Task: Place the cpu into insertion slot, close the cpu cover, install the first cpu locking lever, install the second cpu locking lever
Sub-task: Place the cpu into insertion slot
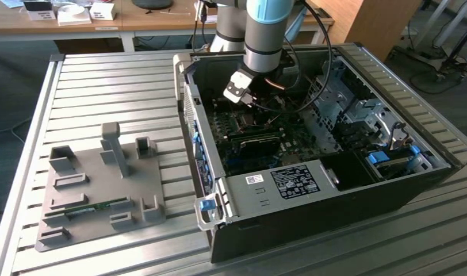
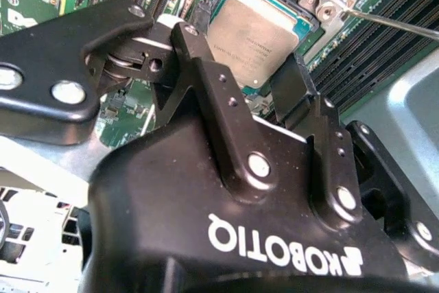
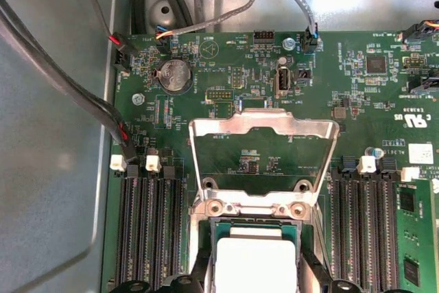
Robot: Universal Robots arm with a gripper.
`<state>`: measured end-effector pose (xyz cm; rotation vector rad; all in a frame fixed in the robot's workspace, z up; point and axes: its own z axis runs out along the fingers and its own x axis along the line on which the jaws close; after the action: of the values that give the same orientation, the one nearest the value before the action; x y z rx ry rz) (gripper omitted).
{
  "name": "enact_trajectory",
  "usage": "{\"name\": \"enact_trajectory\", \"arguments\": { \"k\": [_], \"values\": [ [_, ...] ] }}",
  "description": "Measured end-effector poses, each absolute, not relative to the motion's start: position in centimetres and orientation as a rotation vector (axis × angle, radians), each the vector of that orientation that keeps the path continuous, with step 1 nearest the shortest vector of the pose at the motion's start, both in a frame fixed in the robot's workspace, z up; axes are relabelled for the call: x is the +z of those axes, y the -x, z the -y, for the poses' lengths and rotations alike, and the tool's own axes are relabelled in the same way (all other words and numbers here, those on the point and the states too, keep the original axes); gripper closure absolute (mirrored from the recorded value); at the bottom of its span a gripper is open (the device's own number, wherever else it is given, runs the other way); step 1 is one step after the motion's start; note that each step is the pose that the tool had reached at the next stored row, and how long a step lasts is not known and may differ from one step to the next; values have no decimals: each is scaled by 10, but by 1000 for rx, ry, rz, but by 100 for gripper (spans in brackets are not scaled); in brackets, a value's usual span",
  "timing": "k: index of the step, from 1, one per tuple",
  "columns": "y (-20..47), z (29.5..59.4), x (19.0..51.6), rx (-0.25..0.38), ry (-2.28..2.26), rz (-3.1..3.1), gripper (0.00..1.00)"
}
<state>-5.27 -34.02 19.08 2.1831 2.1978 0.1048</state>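
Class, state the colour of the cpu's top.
The cpu top is silvery grey; best in second wrist view.

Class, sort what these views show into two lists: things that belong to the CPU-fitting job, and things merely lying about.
Job: cpu, insertion slot, cpu cover, locking lever, gripper.
Lying about: grey parts fixture, coin battery, memory slots, cables.
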Motion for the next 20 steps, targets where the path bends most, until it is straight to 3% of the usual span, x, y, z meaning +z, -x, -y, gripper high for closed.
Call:
{"name": "enact_trajectory", "arguments": {
  "k": [20],
  "values": [
    [53,340,206,105,-2183,-2198,39]
  ]
}}
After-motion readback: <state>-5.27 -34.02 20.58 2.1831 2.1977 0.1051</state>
